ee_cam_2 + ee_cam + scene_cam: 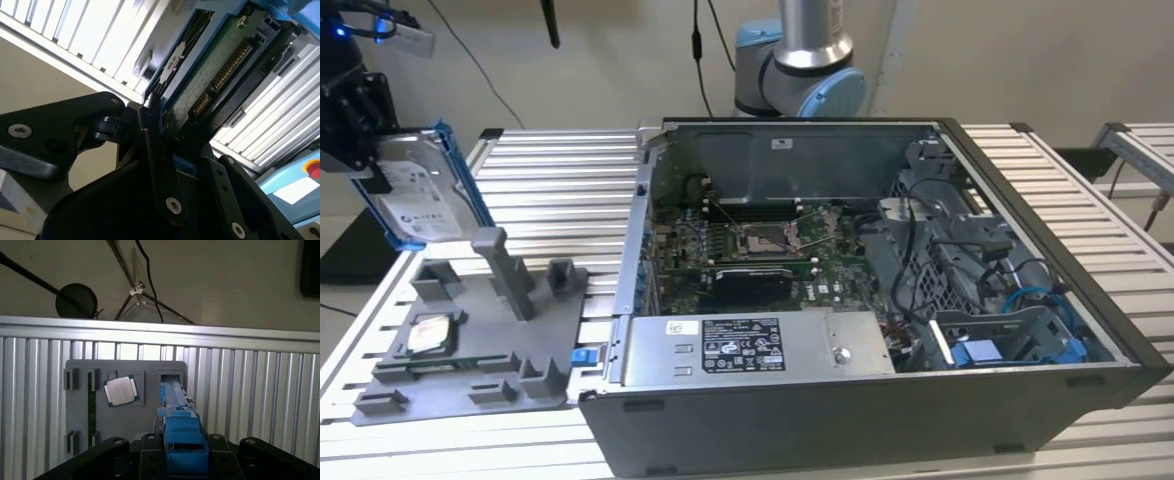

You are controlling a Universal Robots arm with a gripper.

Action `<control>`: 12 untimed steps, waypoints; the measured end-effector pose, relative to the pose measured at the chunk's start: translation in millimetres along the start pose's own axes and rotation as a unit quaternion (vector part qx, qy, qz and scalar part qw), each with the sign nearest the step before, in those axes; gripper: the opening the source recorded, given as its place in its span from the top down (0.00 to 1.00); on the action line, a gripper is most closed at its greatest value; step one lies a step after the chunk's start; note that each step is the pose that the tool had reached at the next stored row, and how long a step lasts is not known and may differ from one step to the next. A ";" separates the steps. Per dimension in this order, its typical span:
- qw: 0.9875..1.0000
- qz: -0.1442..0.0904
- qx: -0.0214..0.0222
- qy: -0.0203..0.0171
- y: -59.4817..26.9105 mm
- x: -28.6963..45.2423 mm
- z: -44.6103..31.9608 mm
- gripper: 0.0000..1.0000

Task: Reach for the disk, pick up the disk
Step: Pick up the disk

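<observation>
A slatted metal table (1067, 180) carries a grey fixture tray (467, 380) at the near end on the exterior view's left. A small flat silver part (430, 335) lies in the tray. An open computer case (854, 400) stands just to the exterior view's right of it. Farther back, above the tray, the claw (367, 150) is closed on the disk (424, 200). The disk hangs upright in the air, clear of the tray, with blue rails along its edges. In the second wrist view the black fingers (150, 135) clamp its edge beside the green circuit board.
</observation>
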State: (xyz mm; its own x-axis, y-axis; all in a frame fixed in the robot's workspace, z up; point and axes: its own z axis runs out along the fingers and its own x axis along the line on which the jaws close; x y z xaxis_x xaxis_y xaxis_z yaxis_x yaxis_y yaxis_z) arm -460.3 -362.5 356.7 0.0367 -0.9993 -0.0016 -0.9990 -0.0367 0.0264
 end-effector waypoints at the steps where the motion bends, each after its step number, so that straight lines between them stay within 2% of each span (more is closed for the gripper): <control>1: 1.000 0.000 0.000 0.000 0.0 0.0 -1.2 1.00; 12: 1.000 0.000 0.000 0.000 0.4 0.0 -13.9 1.00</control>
State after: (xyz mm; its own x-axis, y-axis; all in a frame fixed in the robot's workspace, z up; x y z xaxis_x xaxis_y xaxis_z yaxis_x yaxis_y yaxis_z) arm -460.3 -362.5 370.6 0.0367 -0.9993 -0.0016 -0.9990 -0.0367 0.0265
